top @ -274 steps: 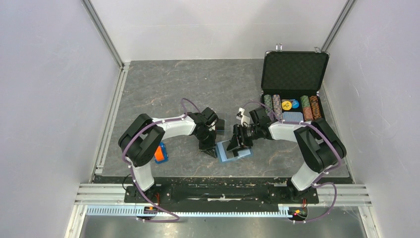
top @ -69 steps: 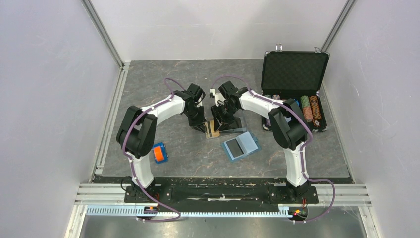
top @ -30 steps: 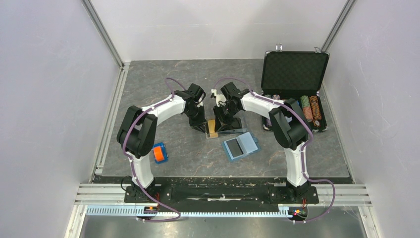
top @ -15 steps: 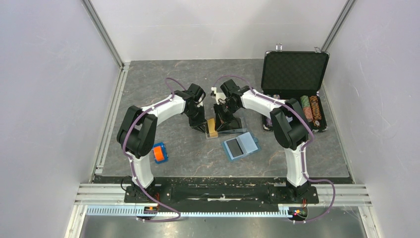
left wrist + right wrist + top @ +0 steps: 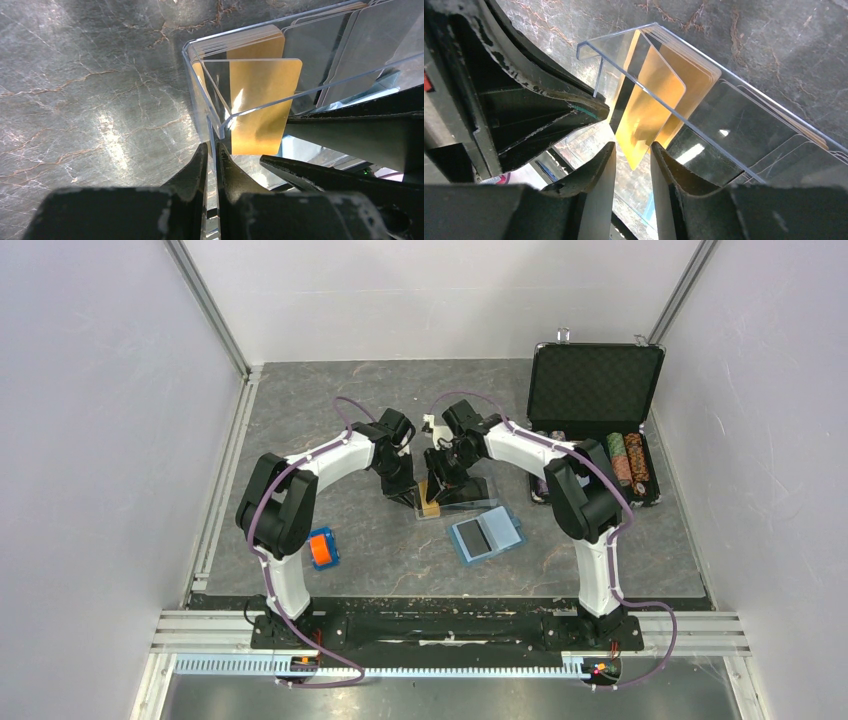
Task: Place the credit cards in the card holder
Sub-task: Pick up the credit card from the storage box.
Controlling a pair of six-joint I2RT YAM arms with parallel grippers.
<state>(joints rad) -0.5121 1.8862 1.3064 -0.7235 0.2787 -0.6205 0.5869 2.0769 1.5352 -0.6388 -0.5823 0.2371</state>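
Gold credit card (image 5: 649, 100) leans on the clear plastic tray (image 5: 205, 107) wall that the left gripper (image 5: 212, 148) pinches; parted fingers of the right gripper (image 5: 633, 148) straddle it loosely, so it could slip away.

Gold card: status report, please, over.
Left gripper shut on clear tray wall. Right gripper open around gold card corner. Card tilted up over tray rim. Card holder open, unobstructed.

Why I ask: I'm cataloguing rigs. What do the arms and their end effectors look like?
Both the left arm and right arm have white links joined by chunky black joints, and each is trailed by a looping purple cable. The left end effector and right end effector each have two black tapered fingers, scuffed pale along their edges.
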